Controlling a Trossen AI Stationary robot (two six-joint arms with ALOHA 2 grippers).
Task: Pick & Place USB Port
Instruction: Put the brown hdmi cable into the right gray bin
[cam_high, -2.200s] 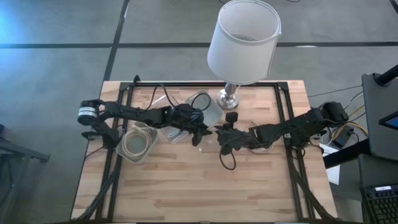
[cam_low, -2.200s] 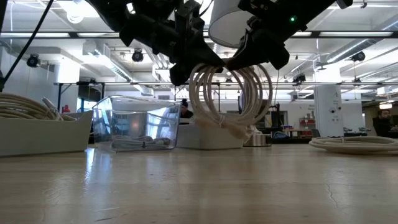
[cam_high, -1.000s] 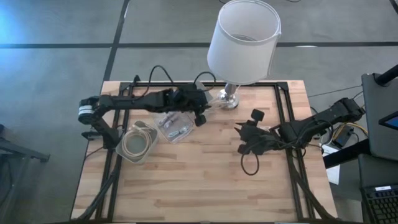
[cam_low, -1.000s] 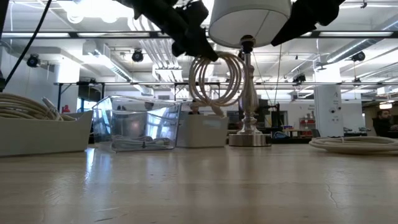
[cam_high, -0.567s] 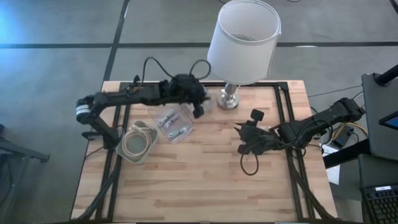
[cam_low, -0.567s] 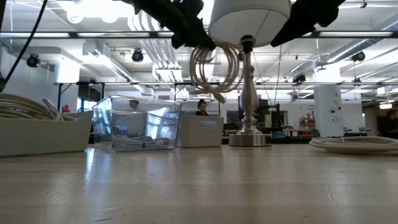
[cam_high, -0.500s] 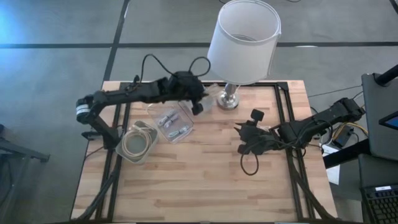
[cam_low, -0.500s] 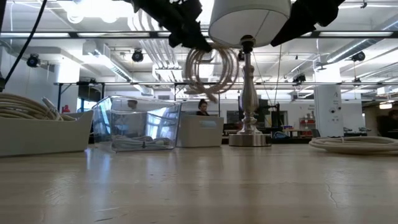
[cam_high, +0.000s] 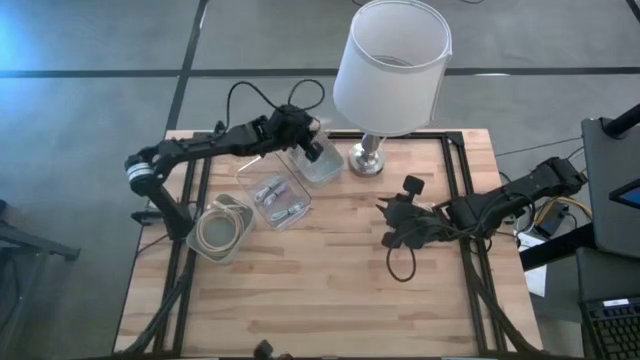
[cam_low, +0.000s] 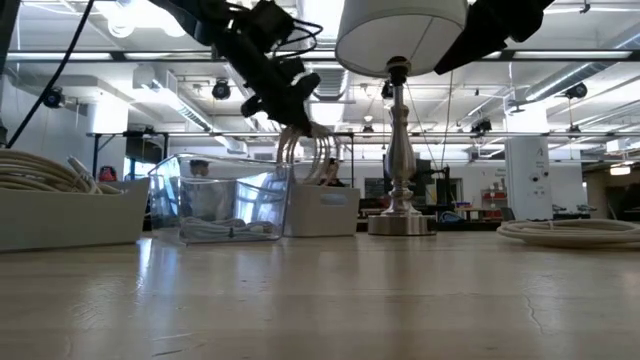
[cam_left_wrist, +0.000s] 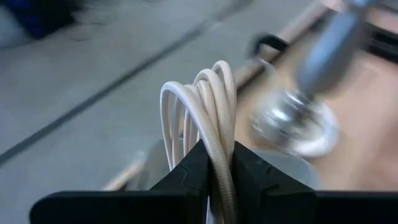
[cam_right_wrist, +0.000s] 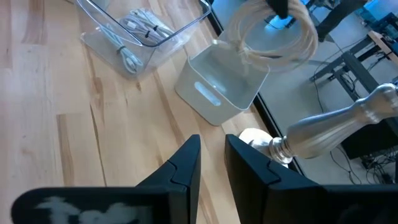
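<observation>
My left gripper (cam_high: 309, 146) is near the table's far edge, over a pale square bin (cam_high: 326, 166), and is shut on a cream coiled USB cable (cam_left_wrist: 205, 106). In the low view the coil (cam_low: 306, 152) hangs under the gripper (cam_low: 290, 112). The right wrist view shows the coil (cam_right_wrist: 273, 31) directly above the bin (cam_right_wrist: 219, 84). My right gripper (cam_high: 392, 216) hovers over the right half of the table, open with a narrow gap (cam_right_wrist: 212, 165) and holding nothing. My left gripper pinches several turns of the coil together (cam_left_wrist: 217, 163) between its two fingers (cam_left_wrist: 188, 177). The fingers slant down from above onto the upper part of the loops. The coil is lifted clear and hangs below the fingers above the bin.
A clear container (cam_high: 274, 197) with cables inside stands next to the bin. A tray (cam_high: 222, 230) with a coiled cable sits near the left edge. A lamp (cam_high: 392, 65) stands at the far edge on its metal base (cam_high: 367, 158). Bare wood lies toward the near edge.
My left gripper has carried the coil toward the table's far edge and a little left, from beside the lamp base to above the pale bin. The coil hangs higher in the low view than before. My right arm has moved a little to the right and up.
</observation>
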